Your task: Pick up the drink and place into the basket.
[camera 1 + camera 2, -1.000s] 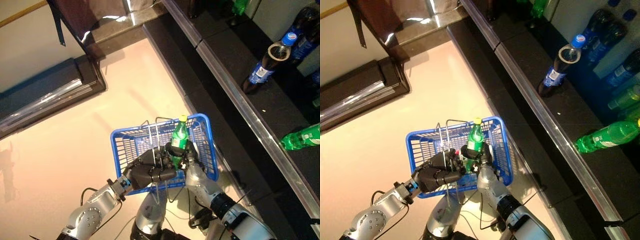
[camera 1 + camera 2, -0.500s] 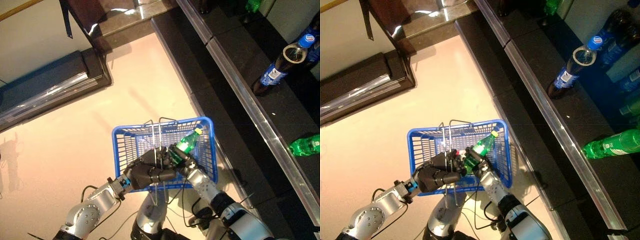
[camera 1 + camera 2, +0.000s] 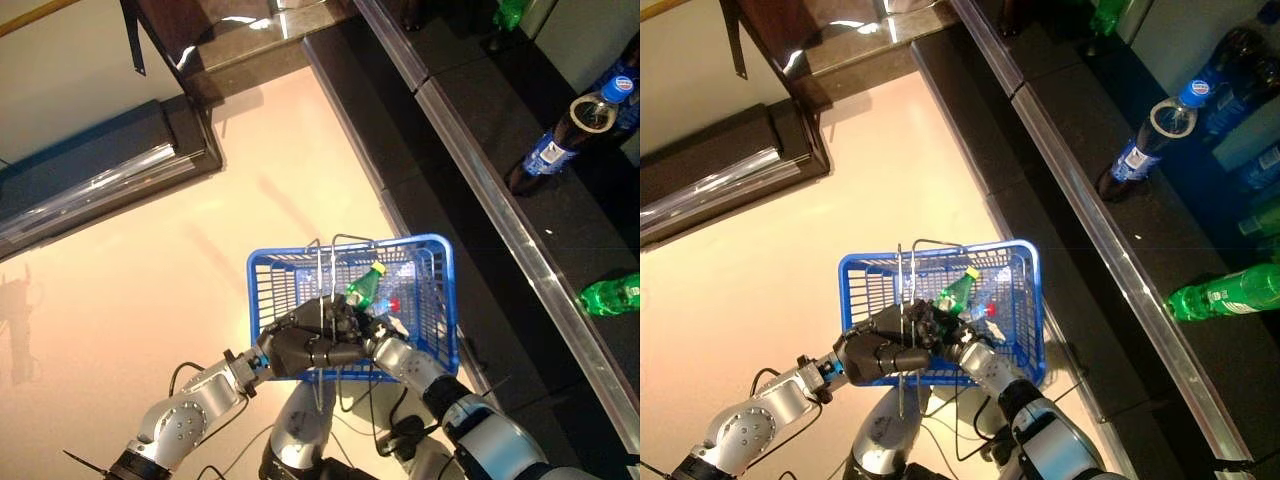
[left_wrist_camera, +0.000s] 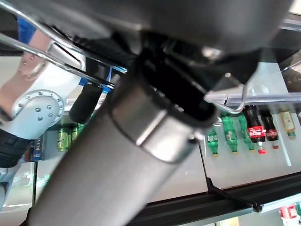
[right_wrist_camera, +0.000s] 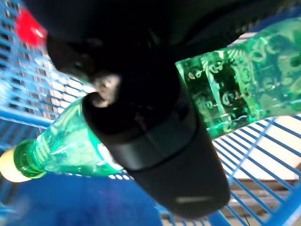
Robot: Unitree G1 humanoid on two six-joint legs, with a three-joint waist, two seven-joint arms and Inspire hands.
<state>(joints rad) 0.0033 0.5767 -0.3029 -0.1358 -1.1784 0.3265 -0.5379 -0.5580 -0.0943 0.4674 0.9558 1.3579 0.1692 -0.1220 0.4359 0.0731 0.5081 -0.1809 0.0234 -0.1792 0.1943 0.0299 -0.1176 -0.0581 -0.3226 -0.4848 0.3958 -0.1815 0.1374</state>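
1. Right wrist view shows the right hand clamped on the green drink, low inside the blue basket.
2. Left hand grips the basket handles.
3. Risk: a late release could drag the bottle out.

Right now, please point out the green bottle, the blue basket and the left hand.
green bottle (image 3: pixel 362 291): left eye view, on its green body below the yellow cap.
blue basket (image 3: pixel 444 300): left eye view, on its right wall.
left hand (image 3: pixel 305 347): left eye view, on the dark back of the hand.
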